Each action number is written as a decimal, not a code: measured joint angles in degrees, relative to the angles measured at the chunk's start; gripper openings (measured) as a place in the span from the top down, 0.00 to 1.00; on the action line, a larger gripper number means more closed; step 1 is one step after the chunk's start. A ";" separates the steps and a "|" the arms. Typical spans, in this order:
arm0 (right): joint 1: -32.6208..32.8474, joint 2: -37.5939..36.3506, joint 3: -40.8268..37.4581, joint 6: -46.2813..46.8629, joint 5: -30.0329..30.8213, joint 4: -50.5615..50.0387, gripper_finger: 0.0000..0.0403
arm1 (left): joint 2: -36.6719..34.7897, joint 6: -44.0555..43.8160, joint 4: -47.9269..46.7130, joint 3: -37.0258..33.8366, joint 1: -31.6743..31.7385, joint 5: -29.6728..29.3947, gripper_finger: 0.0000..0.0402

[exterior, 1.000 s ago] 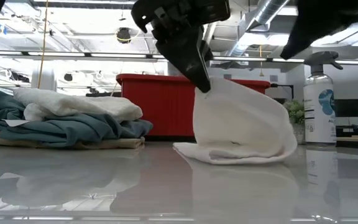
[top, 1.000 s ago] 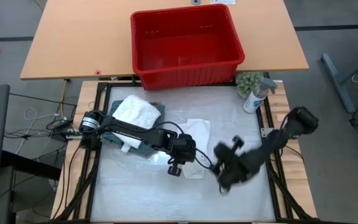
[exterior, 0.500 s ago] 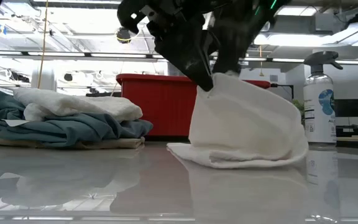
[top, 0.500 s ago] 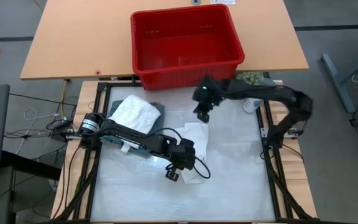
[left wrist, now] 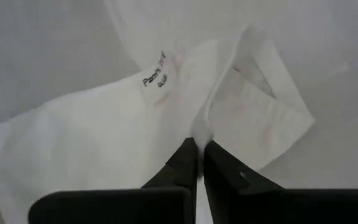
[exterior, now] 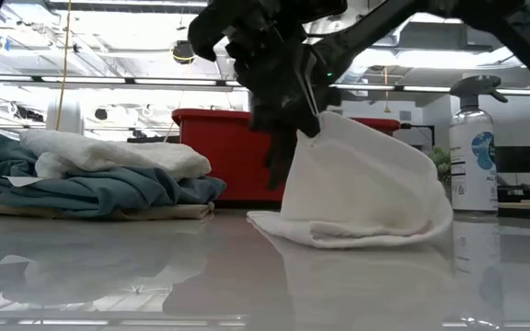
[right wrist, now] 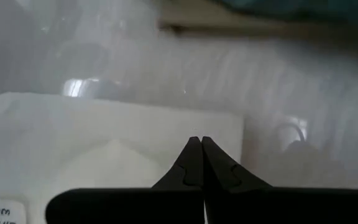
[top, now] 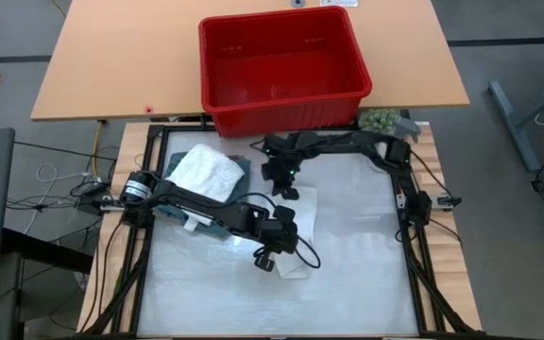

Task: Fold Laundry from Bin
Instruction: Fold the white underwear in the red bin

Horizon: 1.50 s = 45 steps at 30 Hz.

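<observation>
Right gripper (top: 286, 181) swung over white garment (top: 302, 203)

bin (top: 284, 104): glossy red plastic | white garment (exterior: 357, 184): soft matt cloth | table (exterior: 109, 276): glossy, possibly plastic film

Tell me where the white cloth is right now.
In the high view the white cloth lies mid-table, in front of the red bin and right of the folded pile; the left end effector pinches it.

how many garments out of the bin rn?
4 visible: white one mid-table, pinched by the left gripper; folded white, teal and beige stacked at the table's left. More may be hidden.
</observation>
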 joint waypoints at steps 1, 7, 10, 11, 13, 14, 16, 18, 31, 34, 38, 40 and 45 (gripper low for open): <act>0.20 1.08 1.46 -1.03 -0.21 -0.58 0.97 | 0.00 -0.46 0.02 0.02 0.21 -0.04 0.99; 0.67 6.96 8.09 -4.85 -0.45 -4.24 0.97 | 0.00 -3.36 0.00 0.00 1.61 -0.13 0.99; 1.14 8.32 9.53 -6.32 -1.13 -6.12 0.97 | 0.00 -3.98 0.08 0.00 2.06 -0.18 0.99; 1.30 8.32 9.60 -6.82 -1.16 -6.28 0.97 | 0.00 -4.01 0.06 0.00 2.14 -0.17 0.99; 1.46 8.32 9.63 -7.91 -1.18 -6.64 0.97 | 0.00 -4.03 0.06 0.00 2.16 -0.17 0.99; 1.47 8.32 9.63 -8.13 -1.18 -6.62 0.97 | 0.00 -3.99 0.08 0.00 2.16 -0.17 0.99; 1.45 8.32 9.63 -8.14 -1.14 -6.87 0.97 | 0.00 -3.60 0.26 0.00 2.16 -0.17 0.99; 1.37 8.32 9.63 -8.36 -1.12 -7.44 0.97 | 0.00 -3.48 0.43 0.00 2.29 -0.17 0.99; 2.93 8.32 7.88 -12.26 4.99 -4.24 0.97 | 0.00 -4.07 0.66 0.00 2.83 -0.15 0.99; 2.61 8.32 7.88 -12.25 5.62 -3.64 0.97 | 0.00 -4.30 0.72 0.00 2.97 -0.45 0.99; 2.33 8.32 7.88 -12.22 6.94 -3.64 0.97 | 0.00 -5.47 0.74 0.00 2.99 -0.83 0.99; 2.37 8.29 7.88 -12.21 8.16 -3.64 0.97 | 0.00 -6.12 0.73 0.00 2.97 -0.80 0.99; 2.19 8.23 7.91 -12.13 9.80 -3.58 0.97 | 0.00 -12.22 0.38 0.01 2.66 -0.78 0.98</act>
